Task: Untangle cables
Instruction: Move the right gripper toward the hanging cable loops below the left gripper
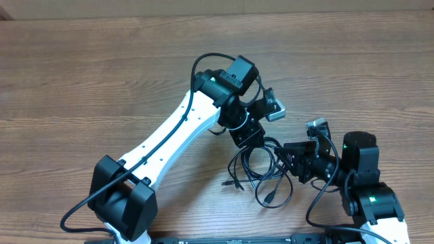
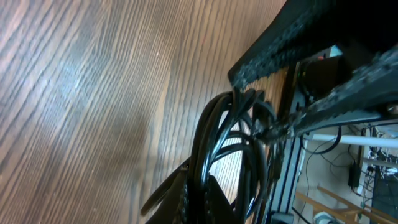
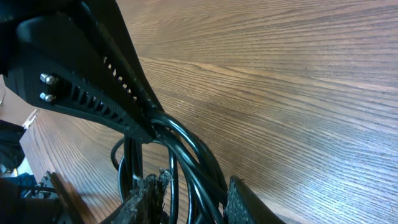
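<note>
The cables [image 1: 261, 173] are a tangle of thin black cords held up over the wooden table between the two arms, with plug ends hanging at the front [image 1: 270, 197]. My left gripper [image 1: 249, 134] is shut on a thin cord at the tangle's top left; in the left wrist view the strands [image 2: 214, 143] hang at its jaws [image 2: 200, 202]. My right gripper [image 1: 296, 161] is at the tangle's right side. In the right wrist view several cords [image 3: 199, 168] pass between its fingers [image 3: 196, 202], and the jaws are part open. The two grippers are close together.
The wooden table [image 1: 102, 74] stretches left and back of the arms. The left arm's white link [image 1: 173, 135] runs diagonally from the front left. The right arm's base [image 1: 369, 196] stands at the front right. A dark rail [image 1: 237, 238] lines the front edge.
</note>
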Tool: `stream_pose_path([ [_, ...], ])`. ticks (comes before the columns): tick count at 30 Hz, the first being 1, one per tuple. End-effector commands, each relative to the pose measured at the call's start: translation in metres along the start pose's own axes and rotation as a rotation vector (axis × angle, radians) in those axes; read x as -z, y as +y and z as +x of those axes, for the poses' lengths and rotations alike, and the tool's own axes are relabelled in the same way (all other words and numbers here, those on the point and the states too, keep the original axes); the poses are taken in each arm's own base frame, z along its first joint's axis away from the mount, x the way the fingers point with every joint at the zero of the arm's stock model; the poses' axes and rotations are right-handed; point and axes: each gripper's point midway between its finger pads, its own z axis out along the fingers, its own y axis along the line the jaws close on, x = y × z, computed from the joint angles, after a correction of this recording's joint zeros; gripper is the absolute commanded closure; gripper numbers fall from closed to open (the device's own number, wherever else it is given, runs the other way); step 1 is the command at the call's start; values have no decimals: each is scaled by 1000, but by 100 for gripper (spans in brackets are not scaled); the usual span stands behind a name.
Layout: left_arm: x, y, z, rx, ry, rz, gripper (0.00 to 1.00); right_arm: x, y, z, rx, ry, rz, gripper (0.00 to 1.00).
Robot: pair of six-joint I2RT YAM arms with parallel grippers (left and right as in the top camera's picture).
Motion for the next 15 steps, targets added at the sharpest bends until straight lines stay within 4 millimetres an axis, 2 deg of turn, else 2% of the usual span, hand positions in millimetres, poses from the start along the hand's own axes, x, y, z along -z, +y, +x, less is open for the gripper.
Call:
stream_pose_path([
  [1,9,-22,-18,-57,-86,93,96,4,11,-9,46,-18,-41,67],
  [15,13,-38,-29,-72,-148,194,96,4,3,-6,44,-9,6,67],
])
